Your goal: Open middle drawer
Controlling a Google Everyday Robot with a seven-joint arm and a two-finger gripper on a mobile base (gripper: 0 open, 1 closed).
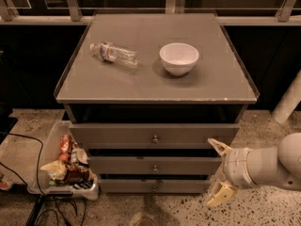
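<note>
The grey cabinet has three stacked drawer fronts. The middle drawer (155,165) is the second one, flat and grey, with a small round metal knob (155,168) at its centre, and its front sits in line with the others. My gripper (217,172) hangs at the cabinet's lower right corner, level with the middle drawer and right of its knob. Its two pale fingers are spread wide, one fingertip (217,147) high and the other low, with nothing between them.
A clear plastic water bottle (114,53) lies on the cabinet top (155,86) beside a white bowl (178,58). A plastic bin (63,164) of snack packets and some cables (42,206) sit on the speckled floor at the left. A white post (288,102) stands at the right.
</note>
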